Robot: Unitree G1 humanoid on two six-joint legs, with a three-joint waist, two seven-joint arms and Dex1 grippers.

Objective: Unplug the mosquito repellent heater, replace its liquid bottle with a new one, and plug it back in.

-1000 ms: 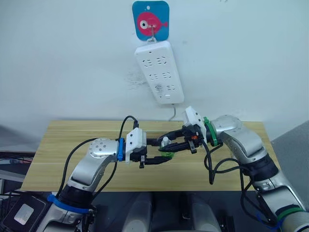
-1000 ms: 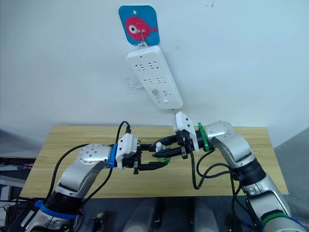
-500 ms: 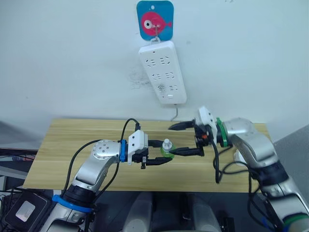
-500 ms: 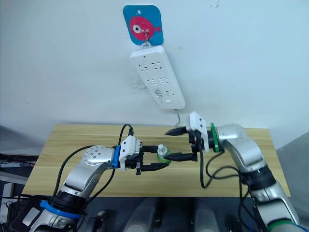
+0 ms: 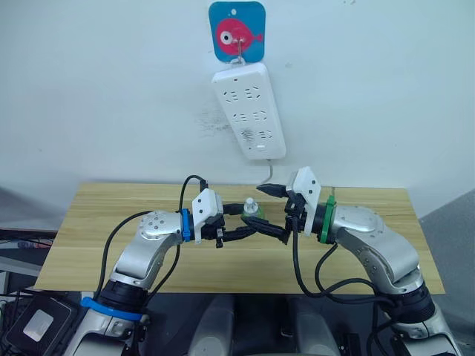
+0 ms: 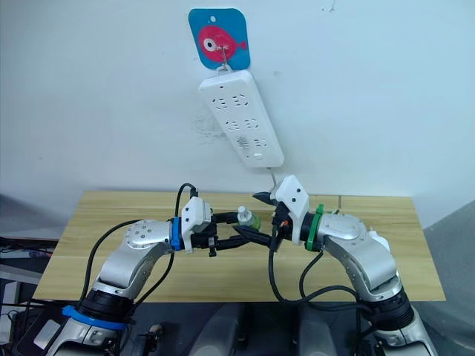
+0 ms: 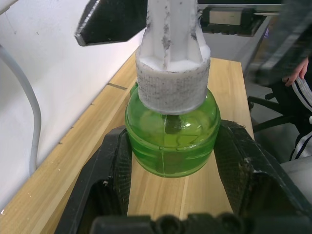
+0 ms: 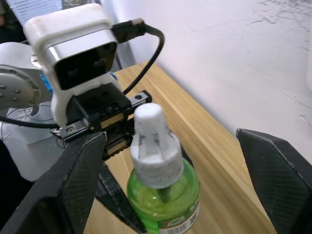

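Note:
My left gripper (image 5: pixel 251 222) is shut on the new one (image 5: pixel 254 214), a tiny translucent green bottle with a white cap, held upright well above the table. In the left wrist view the black fingers (image 7: pixel 114 168) press on both sides of the green body (image 7: pixel 170 139). Facing it, my right gripper (image 5: pixel 274 212) is open. One of its fingers is above and beyond the white cap (image 8: pixel 151 145), the other low beside the bottle, and neither touches. A white rounded bit behind my right forearm (image 6: pixel 377 241) may be the mosquito repellent heater. Its liquid bottle is out of view.
A long white power strip (image 5: pixel 249 111) hangs on the wall from a blue hook plate with a pink fish (image 5: pixel 237 31); none of its sockets holds a plug. Its cable drops behind the wooden table (image 5: pixel 104 215).
My right gripper pulled away to the right half a second ago and has come back left, open, to straddle the cap. The left gripper has kept the bottle at about the same height.

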